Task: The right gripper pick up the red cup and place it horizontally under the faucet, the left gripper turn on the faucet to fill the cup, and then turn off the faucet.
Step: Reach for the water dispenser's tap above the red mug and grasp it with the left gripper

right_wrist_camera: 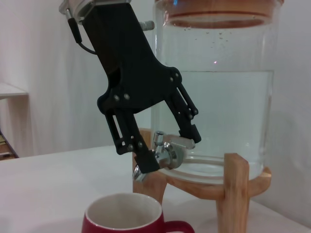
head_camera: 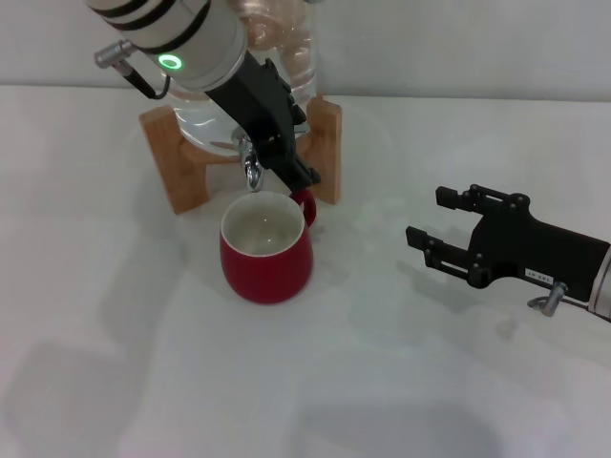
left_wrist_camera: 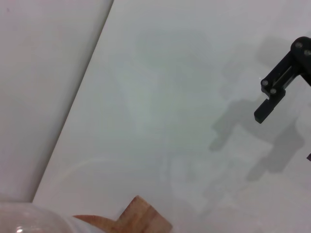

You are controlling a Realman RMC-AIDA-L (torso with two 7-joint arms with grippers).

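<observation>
Your red cup (head_camera: 265, 246) stands upright on the bench (head_camera: 115, 363) at centre frame in the head view, its mouth right below the faucet (head_camera: 251, 170), so placement looks done. The left gripper (right_wrist_camera: 167, 148) comes down from the upper left of that view, and in the right wrist view its jaws are apart, straddling the faucet's lever, one finger at the spout side and one behind the handle.

Watch three things. If those jaws close off-centre, they may slip off the short chrome lever or push it only partway, giving a dribble instead of a stream. A hard sideways push could shift the water jar (right_wrist_camera: 218, 97) on its wooden stand (head_camera: 181, 162), moving the spout off the cup. The gripper's lower finger also hangs near the cup's handle, so a drop could nudge the cup.

The right gripper (head_camera: 430, 221) waits at middle right, jaws apart, holding nothing.
</observation>
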